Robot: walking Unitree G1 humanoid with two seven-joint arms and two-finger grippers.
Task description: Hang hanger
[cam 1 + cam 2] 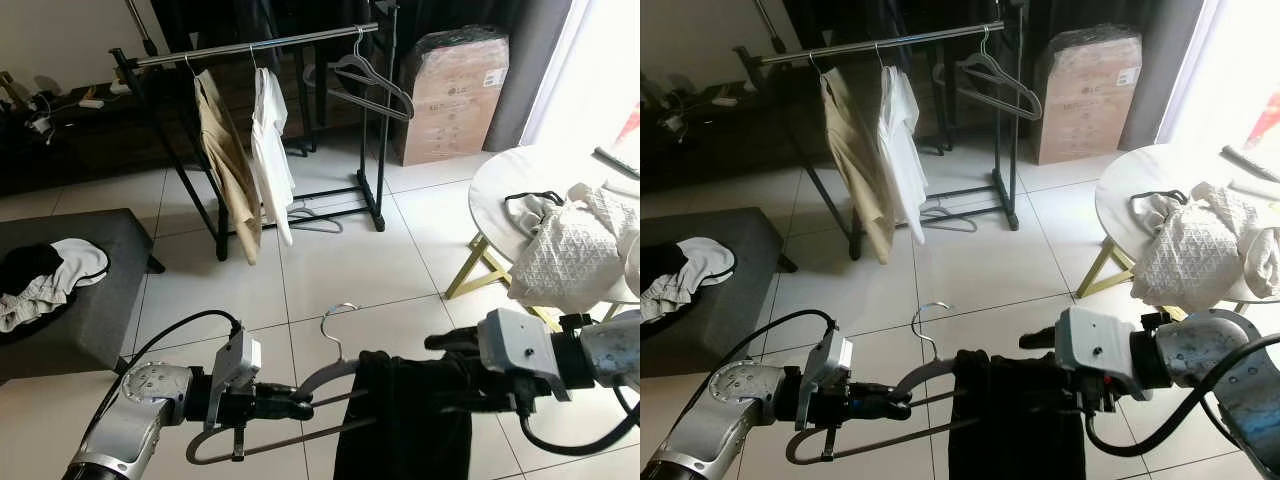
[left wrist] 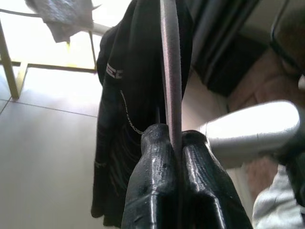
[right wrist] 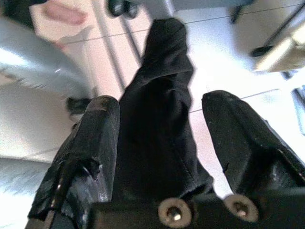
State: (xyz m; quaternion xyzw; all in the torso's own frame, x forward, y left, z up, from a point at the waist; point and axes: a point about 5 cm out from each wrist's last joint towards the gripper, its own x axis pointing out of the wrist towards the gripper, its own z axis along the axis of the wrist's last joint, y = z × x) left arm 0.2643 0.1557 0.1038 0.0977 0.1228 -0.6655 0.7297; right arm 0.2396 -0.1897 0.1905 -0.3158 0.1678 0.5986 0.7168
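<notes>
Pinching the grey hanger (image 1: 300, 385) by one shoulder, the left end effector (image 1: 285, 403) holds it low over the tiled floor (image 1: 330, 270), while the right end effector (image 3: 159, 143) stands open around the black garment (image 1: 400, 420) draped on it. That garment could slide off as the hanger tilts. The clothes rack (image 1: 260, 45) stands well ahead, beside a cardboard box (image 1: 455, 95).

White tiled floor (image 1: 340, 270) — clothes rack (image 1: 250, 45), cardboard box (image 1: 455, 95), round table (image 1: 500, 180).
</notes>
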